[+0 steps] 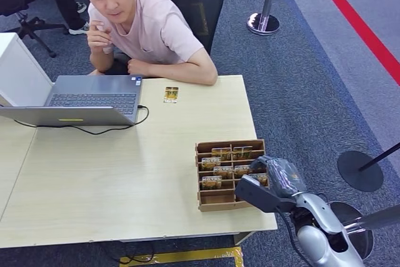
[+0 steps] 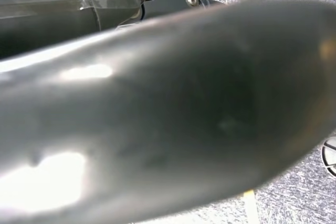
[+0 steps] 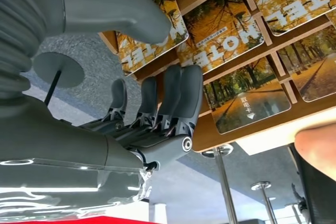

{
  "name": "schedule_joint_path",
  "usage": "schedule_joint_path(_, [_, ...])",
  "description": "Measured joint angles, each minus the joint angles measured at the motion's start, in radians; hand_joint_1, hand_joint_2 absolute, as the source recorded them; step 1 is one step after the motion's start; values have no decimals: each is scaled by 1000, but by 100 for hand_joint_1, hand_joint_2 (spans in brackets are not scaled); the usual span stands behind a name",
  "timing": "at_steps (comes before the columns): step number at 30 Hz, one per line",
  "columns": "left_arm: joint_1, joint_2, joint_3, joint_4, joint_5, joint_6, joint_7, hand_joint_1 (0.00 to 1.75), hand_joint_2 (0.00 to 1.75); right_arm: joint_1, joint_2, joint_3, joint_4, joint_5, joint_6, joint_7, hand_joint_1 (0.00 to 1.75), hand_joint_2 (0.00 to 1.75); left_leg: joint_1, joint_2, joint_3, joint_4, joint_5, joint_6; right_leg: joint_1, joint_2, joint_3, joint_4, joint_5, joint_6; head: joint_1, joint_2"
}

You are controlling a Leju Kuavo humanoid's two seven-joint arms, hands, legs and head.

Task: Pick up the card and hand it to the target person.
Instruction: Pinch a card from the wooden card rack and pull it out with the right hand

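The right arm [image 1: 325, 236] enters from the lower right of the head view, silver, bent at the elbow, with the forearm directed forward and to the left. The right hand [image 1: 264, 186] is extended at its end, under a grey ribbed cover. In the right wrist view the right hand [image 3: 158, 98] has its thick grey thumb [image 3: 118, 9] stretched out, set apart from the darker fingers [image 3: 178, 98]. The fingers lie side by side, partly curled, with nothing gripped between them and the thumb.
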Motion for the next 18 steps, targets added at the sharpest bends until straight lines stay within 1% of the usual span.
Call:
schedule_joint_path(8, [0,0,8,0,0,3,-1,0,0,0,0,0,5,1,0,0,98,175,0,0,0,0,0,0,0,0,0,0,0,0,0,0])
schedule_joint_path(14, [0,0,16,0,0,1,-16,0,0,0,0,-1,5,2,0,1,104,175,0,0,0,0,0,0,0,0,0,0,0,0,0,0])
schedule_joint_path(18, [0,0,18,0,5,0,-32,0,0,0,0,-2,5,6,0,4,102,175,0,0,0,0,0,0,0,0,0,0,0,0,0,0])
